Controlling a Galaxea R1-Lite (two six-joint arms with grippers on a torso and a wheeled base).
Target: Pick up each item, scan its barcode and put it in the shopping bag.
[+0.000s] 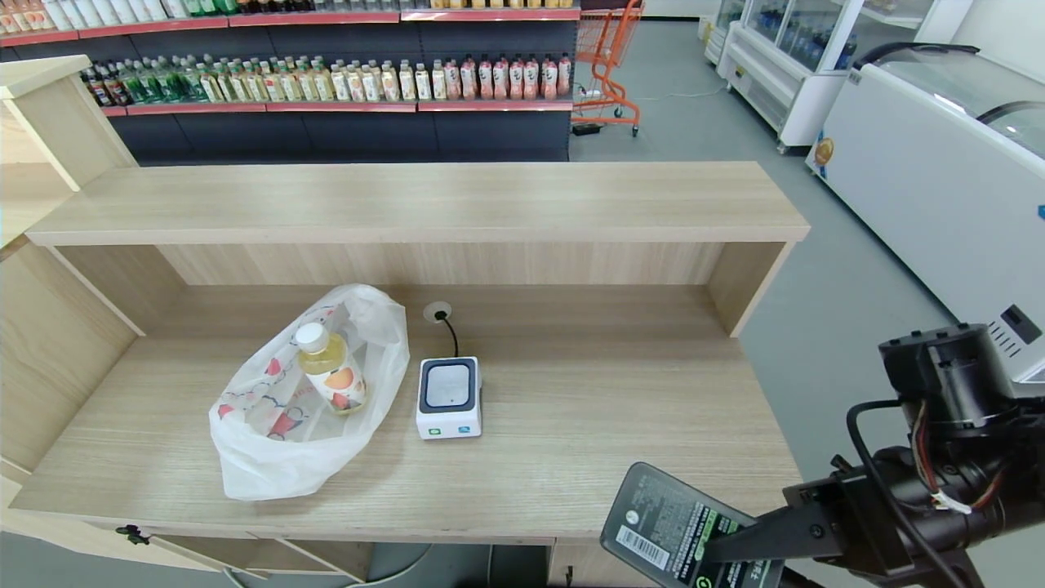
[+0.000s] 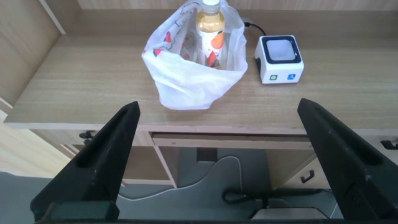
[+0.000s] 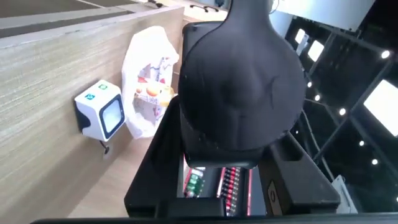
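Pack [image 1: 653,516] sits pinched by one end in the right gripper [image 1: 722,543], well above the counter [image 1: 571,457], barcode [image 1: 642,547] up, so the scanner [image 1: 448,398] may miss it, or it slips. Left gripper [image 2: 217,111] wide, empty.

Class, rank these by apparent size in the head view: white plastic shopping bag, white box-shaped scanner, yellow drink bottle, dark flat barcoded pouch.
1. white plastic shopping bag
2. dark flat pouch, nearest the camera, so unsure
3. white box-shaped scanner and yellow drink bottle look alike
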